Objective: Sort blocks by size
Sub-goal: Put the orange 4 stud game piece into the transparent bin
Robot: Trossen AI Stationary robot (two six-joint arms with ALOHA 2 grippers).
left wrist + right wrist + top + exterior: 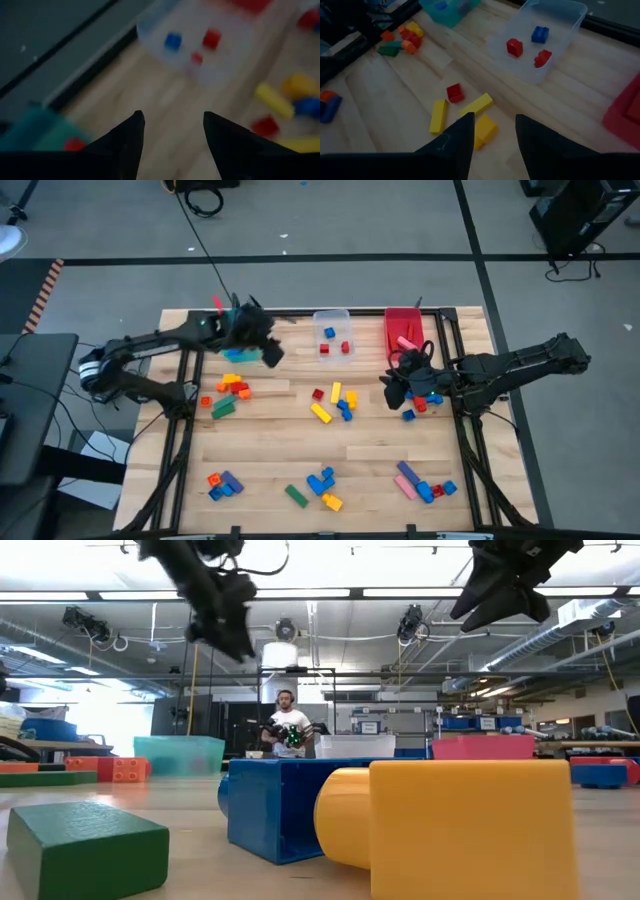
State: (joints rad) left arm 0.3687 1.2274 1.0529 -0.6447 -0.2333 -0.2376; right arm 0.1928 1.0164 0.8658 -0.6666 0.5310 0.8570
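While both arms hang above the table | left gripper (172,132) parted, empty, beside teal bin (240,354) | right gripper (494,134) parted, empty, near red bin (403,330) | blocks (335,405) scattered between them, three in clear bin (333,336)

Three bins (331,320) stand in a row along the table's (270,455) far edge, while blocks (335,402) lie scattered nearer, in clusters at left, centre and right.
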